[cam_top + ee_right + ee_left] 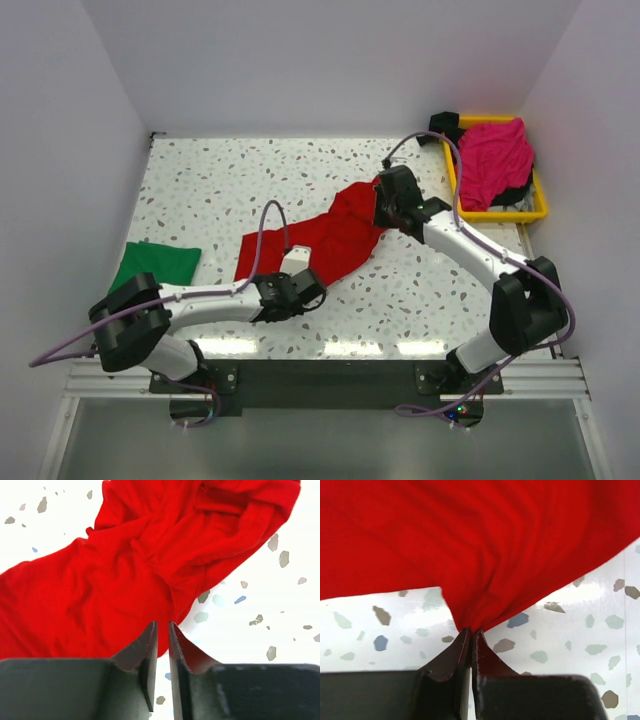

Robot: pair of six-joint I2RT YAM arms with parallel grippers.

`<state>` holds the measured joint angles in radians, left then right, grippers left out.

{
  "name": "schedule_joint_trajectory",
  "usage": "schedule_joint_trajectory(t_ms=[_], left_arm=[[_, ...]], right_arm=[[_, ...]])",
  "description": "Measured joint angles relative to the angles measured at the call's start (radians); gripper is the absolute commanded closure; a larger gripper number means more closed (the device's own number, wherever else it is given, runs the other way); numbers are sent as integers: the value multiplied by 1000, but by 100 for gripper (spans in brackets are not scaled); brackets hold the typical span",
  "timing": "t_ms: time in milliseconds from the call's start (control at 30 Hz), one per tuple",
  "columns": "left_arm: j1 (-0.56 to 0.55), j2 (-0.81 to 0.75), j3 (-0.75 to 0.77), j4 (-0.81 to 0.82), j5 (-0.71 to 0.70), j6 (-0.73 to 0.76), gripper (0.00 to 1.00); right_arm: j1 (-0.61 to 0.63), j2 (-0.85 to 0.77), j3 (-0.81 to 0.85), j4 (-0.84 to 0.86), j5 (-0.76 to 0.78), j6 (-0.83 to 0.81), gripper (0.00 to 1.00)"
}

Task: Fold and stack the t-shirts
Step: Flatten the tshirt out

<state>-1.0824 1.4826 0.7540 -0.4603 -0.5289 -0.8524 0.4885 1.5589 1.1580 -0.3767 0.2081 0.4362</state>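
Observation:
The red t-shirt (pixel 330 235) lies crumpled and stretched diagonally across the middle of the table. My left gripper (pixel 310 291) is at its near edge. In the left wrist view that gripper (pixel 471 630) is shut on a pinch of the red t-shirt (pixel 470 540), whose folds run into the tips. My right gripper (pixel 384 205) is at the shirt's far right end. Its jaws (pixel 162 624) stand almost together, with the edge of the red t-shirt (pixel 125 570) below the tips. A folded green t-shirt (pixel 158 262) lies at the left. A magenta t-shirt (pixel 493 160) is heaped in the tray.
The yellow tray (pixel 500 214) stands at the back right corner, with dark cloth under the magenta heap. White walls close the table on the left, back and right. The speckled tabletop (pixel 230 180) shows bare at the back left.

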Motion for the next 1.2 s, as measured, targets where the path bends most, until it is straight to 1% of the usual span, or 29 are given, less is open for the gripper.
schedule_joint_trajectory(t_ms=[67,167,300,433,500,600,733,1067,1200], left_arm=[[20,-41,-24,0,1,-2,100],[43,-66,-45,3,3,-3,100],[84,-99,-97,20,29,-23,100],[152,-193,-187,52,87,-30,100],[177,-221,-203,54,99,-30,100],[179,-232,-207,57,111,-31,100],[179,-232,-207,60,121,-31,100],[179,-224,-207,79,138,-30,100],[179,-224,-207,81,141,-30,100]], right_arm=[[-1,-22,-13,5,0,-3,77],[-3,5,15,18,-13,-18,75],[0,130,135,23,-36,-53,73],[10,284,260,24,-45,-94,72],[15,340,297,16,-44,-112,72],[21,404,341,-5,-45,-131,66],[29,424,351,-27,-45,-147,62],[61,467,385,-56,-29,-161,62],[63,486,387,-76,1,-167,62]])
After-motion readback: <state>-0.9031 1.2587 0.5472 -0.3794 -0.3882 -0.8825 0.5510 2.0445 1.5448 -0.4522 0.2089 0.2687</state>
